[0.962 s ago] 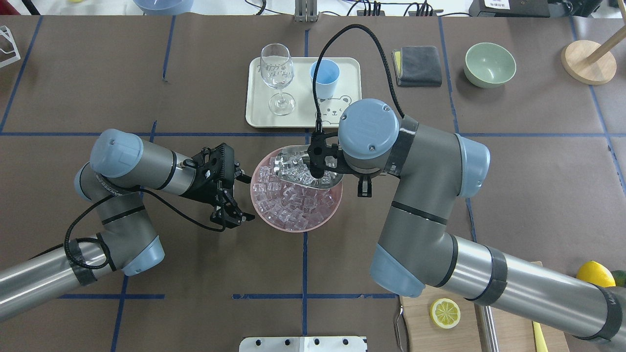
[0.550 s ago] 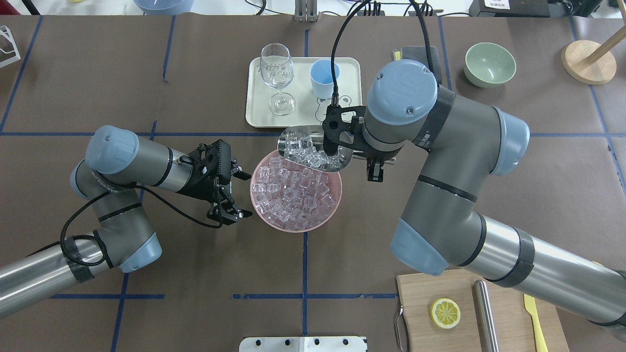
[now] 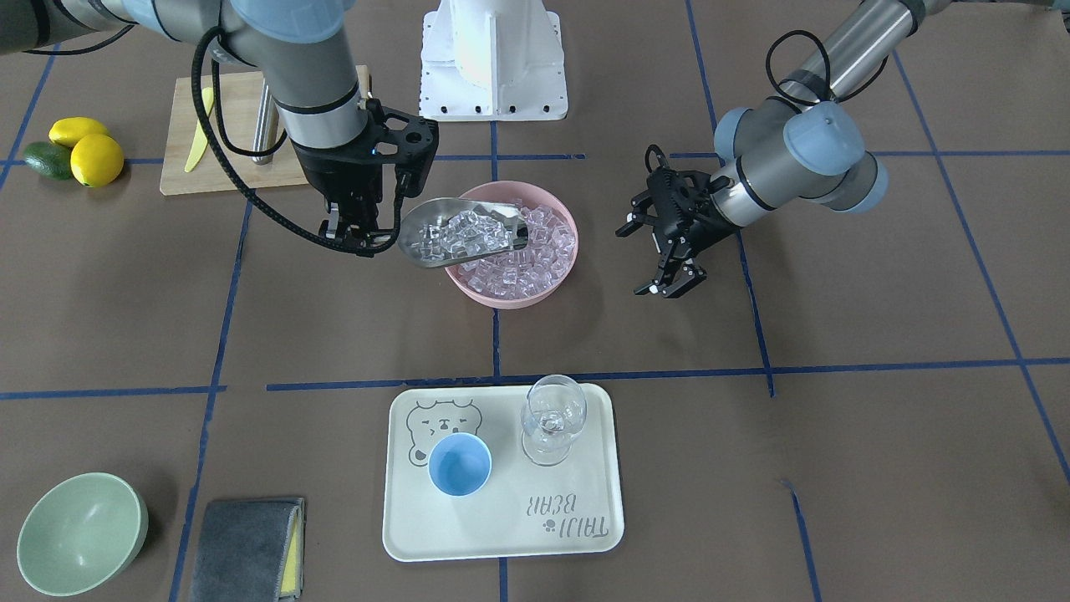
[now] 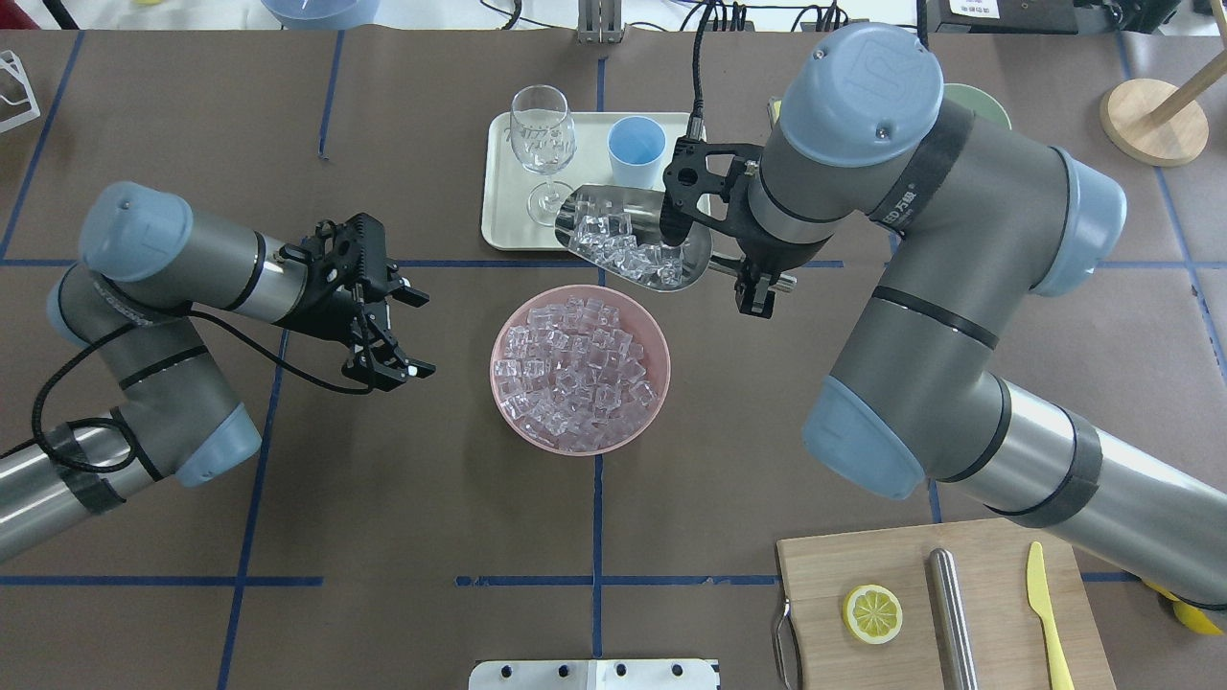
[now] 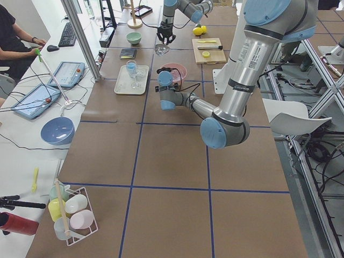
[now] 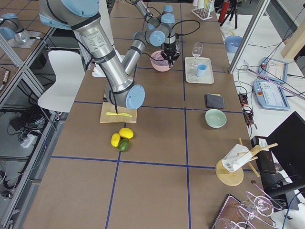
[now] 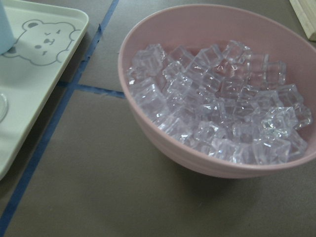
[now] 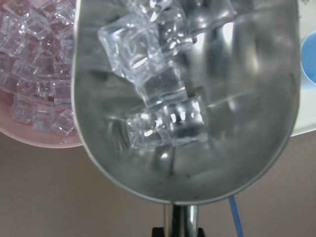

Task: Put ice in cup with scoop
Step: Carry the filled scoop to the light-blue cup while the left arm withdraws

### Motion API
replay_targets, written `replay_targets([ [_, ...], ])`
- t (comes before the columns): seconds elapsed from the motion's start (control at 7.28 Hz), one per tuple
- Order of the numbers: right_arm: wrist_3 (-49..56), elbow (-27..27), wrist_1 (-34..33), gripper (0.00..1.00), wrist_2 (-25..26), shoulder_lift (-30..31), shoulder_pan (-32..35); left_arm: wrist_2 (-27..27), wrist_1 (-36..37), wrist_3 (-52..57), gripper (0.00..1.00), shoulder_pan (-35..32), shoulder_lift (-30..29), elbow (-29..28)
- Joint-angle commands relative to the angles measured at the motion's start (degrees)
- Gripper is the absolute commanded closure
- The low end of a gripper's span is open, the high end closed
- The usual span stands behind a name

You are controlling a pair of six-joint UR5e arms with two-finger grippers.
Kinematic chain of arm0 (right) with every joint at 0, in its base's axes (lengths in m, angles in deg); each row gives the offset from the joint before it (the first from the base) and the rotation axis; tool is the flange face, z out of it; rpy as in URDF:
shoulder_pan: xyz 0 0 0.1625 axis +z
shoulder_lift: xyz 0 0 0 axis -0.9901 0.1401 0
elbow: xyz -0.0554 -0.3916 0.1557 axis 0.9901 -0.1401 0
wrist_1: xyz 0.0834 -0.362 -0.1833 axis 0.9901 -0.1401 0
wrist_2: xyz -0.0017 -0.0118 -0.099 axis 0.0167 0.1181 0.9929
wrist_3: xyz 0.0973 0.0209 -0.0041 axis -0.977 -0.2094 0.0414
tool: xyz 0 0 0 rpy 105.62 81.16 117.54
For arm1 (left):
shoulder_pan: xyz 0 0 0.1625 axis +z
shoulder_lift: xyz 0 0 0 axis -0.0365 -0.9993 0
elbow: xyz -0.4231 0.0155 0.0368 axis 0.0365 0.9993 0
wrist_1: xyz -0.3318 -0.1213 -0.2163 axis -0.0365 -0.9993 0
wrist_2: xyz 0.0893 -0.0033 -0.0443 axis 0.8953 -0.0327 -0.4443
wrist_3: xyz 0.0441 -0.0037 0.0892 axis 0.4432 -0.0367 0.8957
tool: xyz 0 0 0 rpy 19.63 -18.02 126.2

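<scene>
My right gripper [image 4: 750,284] is shut on the rod handle of the silver scoop [image 4: 633,240]. The scoop is held level in the air and carries several ice cubes [image 8: 158,84]. In the overhead view it hangs over the tray's near edge, just short of the light-blue cup [image 4: 636,151], which is empty. More ice [image 4: 575,369] fills the pink bowl [image 4: 580,443]. My left gripper [image 4: 422,333] is open and empty, to the left of the bowl and apart from it. The front-facing view shows the scoop [image 3: 456,230], the cup [image 3: 459,465] and the left gripper [image 3: 635,261].
The cup stands on a cream tray [image 4: 503,220] next to a clear wine glass [image 4: 544,144]. A cutting board [image 4: 863,565] at the near right holds a lemon slice, a steel cylinder and a yellow knife. A green bowl [image 3: 79,531] and a grey cloth [image 3: 247,548] lie at the far right.
My right arm has lifted the loaded scoop out of the pink bowl and carried it toward the tray and cup. My left gripper has drawn back leftward from the bowl, still open.
</scene>
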Motion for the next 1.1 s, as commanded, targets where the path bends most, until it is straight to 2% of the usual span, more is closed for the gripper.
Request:
replay_targets([
  [0.0,-9.93,1.46,-1.21,1.0,-0.09,-0.4,1.9,-0.75,1.76,0.08,0.0,-5.24,4.29,1.25],
  [0.27,-18.9,1.03,-4.17,1.0,-0.09,-0.49,2.87,-0.75,13.64,-0.01,0.0,-11.91,4.93,1.95],
  [0.55,-20.17,-0.02,-11.36,1.0,-0.09,-3.02,4.45,-0.84,25.36,-0.01,0.0,-17.63,4.75,4.92],
  [0.69,-20.52,-1.86,-14.1,1.0,-0.09,-4.6,4.81,-1.18,28.1,0.08,0.0,-21.4,5.19,7.38],
  [0.96,-23.15,-4.24,-13.61,1.0,0.0,-5.58,4.9,-6.09,40.72,0.51,0.0,-28.53,4.84,10.64],
])
